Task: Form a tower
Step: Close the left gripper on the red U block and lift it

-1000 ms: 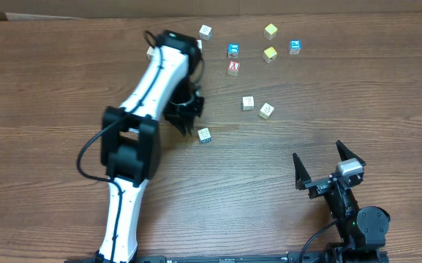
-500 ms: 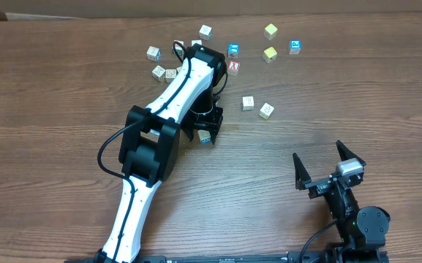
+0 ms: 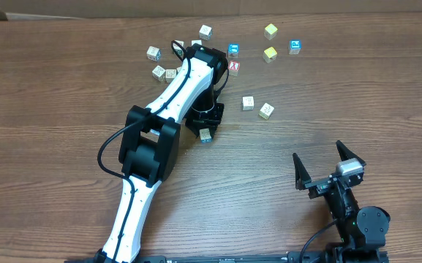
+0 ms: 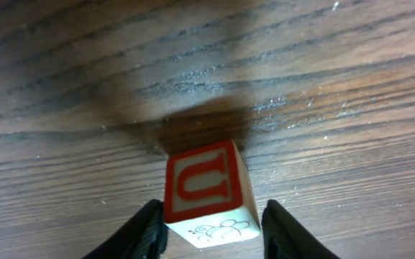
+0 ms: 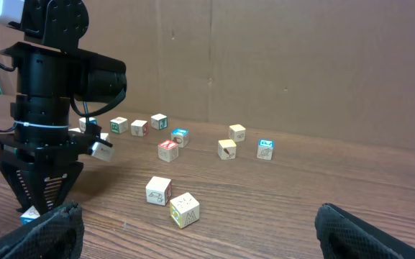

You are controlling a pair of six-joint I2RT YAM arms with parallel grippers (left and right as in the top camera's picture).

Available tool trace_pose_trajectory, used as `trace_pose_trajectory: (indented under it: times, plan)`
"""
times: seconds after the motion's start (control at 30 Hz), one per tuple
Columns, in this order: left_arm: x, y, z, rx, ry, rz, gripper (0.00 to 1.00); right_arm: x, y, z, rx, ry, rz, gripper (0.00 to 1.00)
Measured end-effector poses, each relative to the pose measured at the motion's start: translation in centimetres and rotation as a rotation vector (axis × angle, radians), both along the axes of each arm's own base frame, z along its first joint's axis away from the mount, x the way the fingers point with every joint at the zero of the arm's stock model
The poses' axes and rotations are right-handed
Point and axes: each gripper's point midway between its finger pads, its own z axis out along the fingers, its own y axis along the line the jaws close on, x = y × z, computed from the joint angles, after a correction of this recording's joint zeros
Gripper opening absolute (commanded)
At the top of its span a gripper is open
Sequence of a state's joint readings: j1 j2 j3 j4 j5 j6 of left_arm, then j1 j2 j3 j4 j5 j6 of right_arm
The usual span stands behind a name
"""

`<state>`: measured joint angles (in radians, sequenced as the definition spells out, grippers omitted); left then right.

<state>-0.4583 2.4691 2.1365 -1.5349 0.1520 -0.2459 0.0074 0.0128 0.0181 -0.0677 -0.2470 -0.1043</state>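
A pale wooden letter cube point(image 4: 200, 183) with a red U on top and a line drawing on its near face sits on the table between my left gripper's point(image 4: 211, 234) jaws, which are part open on its two sides. From overhead this cube point(image 3: 205, 135) lies just below the left gripper point(image 3: 205, 126), near the table's middle. My right gripper point(image 3: 320, 164) rests open and empty at the front right. No tower shows; all cubes lie singly.
Loose cubes are scattered at the back: two pale ones point(image 3: 248, 103) point(image 3: 266, 110) right of the left gripper, a red-faced one point(image 3: 233, 67), blue-faced ones point(image 3: 295, 47), yellow ones point(image 3: 270, 53), and a cluster point(image 3: 159, 71) left of the arm. A cardboard wall point(image 5: 279, 65) stands behind.
The left gripper swung right from beside the cube to over it, opened, came down, and its jaws are now part open on either side of the cube. The right arm has not moved.
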Motion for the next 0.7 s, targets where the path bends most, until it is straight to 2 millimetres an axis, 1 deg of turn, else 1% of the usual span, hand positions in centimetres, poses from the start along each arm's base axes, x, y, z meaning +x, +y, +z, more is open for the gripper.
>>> trace_pose_trajectory:
  times: [0.17,0.3,0.37,0.43,0.47,0.6,0.7]
  plan:
    - [0.4,-0.1,-0.1,0.004,-0.019,0.012,0.36,0.0,0.0,0.0,0.000,0.000,0.000,1.00]
    - [0.8,0.0,-0.3,0.010,-0.038,0.019,0.40,0.0,0.0,0.0,0.001,0.000,0.000,1.00]
    - [0.9,-0.1,-0.3,0.012,-0.043,0.025,0.43,0.0,0.0,0.0,0.001,0.000,0.000,1.00]
    - [1.0,-0.1,-0.3,0.013,-0.046,0.029,0.41,0.0,0.0,0.0,0.001,0.000,0.000,1.00]
    - [1.0,-0.1,-0.3,0.013,-0.047,0.029,0.36,0.0,0.0,0.0,0.000,0.000,0.000,1.00]
    - [1.1,-0.1,-0.4,0.016,-0.051,0.034,0.36,0.0,0.0,0.0,0.001,0.000,0.000,1.00]
    - [1.2,-0.1,-0.4,0.015,-0.054,0.034,0.34,0.0,0.0,0.0,0.001,0.000,0.000,1.00]
